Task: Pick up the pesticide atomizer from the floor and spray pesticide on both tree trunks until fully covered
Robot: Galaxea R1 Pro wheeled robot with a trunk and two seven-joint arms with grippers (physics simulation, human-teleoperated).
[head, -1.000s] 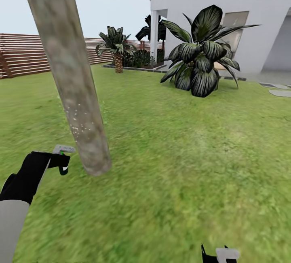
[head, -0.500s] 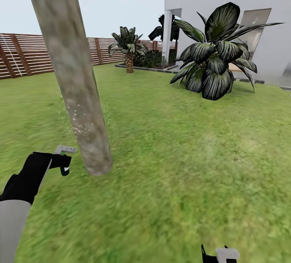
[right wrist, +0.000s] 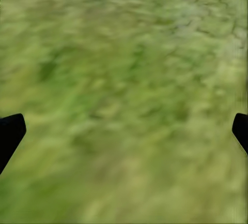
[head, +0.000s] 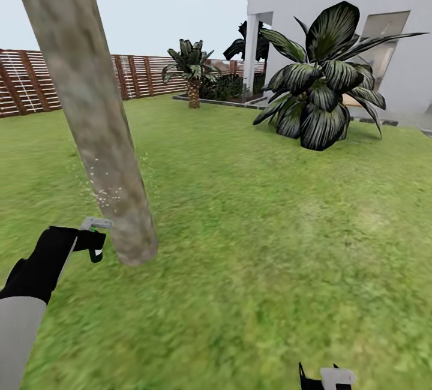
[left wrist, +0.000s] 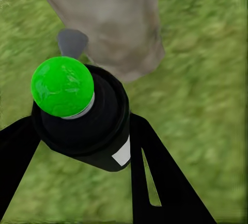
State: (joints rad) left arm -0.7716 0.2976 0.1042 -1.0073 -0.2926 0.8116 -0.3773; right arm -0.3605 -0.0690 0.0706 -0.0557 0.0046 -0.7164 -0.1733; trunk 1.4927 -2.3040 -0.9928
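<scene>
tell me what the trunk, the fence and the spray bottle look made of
Tree trunk: rough matte bark, mottled grey-brown, dotted with white specks. Fence: probably wood, brown horizontal slats. Spray bottle: likely plastic, smooth black body with a glossy green top, held in the left gripper.

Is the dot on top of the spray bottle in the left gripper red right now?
No, in the left wrist view the dot on top of the pesticide atomizer held in the left gripper is bright green.
</scene>
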